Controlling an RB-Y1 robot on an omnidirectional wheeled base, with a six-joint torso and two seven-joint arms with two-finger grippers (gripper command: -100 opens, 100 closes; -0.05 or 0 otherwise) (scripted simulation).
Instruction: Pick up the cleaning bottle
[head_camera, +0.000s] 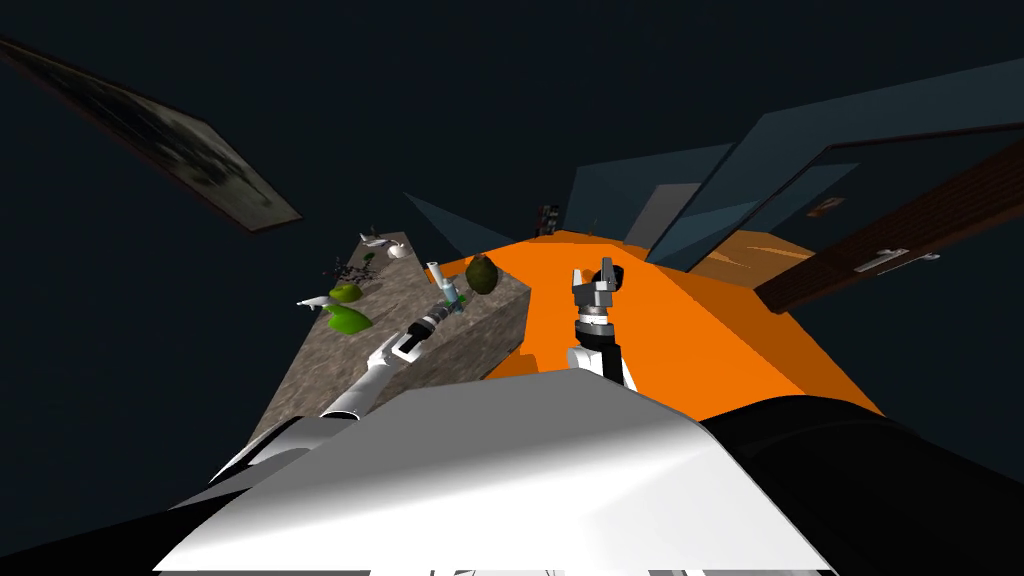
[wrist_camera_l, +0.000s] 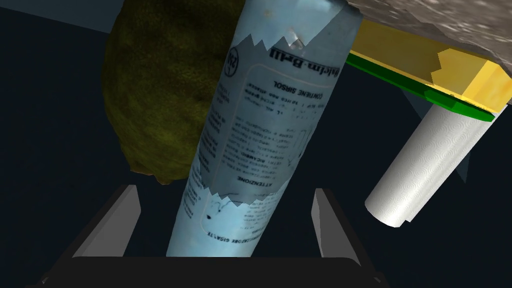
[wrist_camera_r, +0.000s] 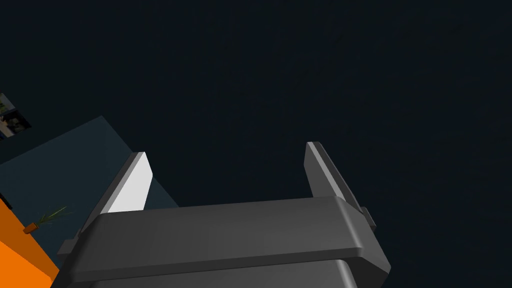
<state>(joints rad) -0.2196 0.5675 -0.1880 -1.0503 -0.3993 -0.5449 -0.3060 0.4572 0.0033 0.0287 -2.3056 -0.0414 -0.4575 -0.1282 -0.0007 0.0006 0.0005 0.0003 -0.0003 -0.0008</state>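
Task status: approach looks done, grasp not made.

- Left tool: fingers spread wide, roughly a third of the wrist frame apart. The cleaning bottle runs between them. Gaps show on both sides, so the blades are not touching it. It has hold of nothing.
- The bottle is pale blue with a printed label. In the head view it sits on the grey stone desk, near the far end, at the tip of my left arm.
- Right tool: held out over the orange floor, well apart from the desk. Blades parted, empty.

Left to do, as I judge it: close on the bottle, then lift it off the desk.

Neighbours:
- A dark olive fruit is close behind the bottle. I cannot tell whether they touch.
- A white paper roll and a yellow-and-green slab lie off to one side, clear of the fingers.

Hard to read:
- The tool's dark body cuts off the near end of the bottle.
- The far end runs out of the frame next to the stone surface.
- I cannot tell which end is the cap, or whether the bottle stands square or leans.
- How far the bottle sits down into the tool is also hidden.
- The label's fine print is too small to read.
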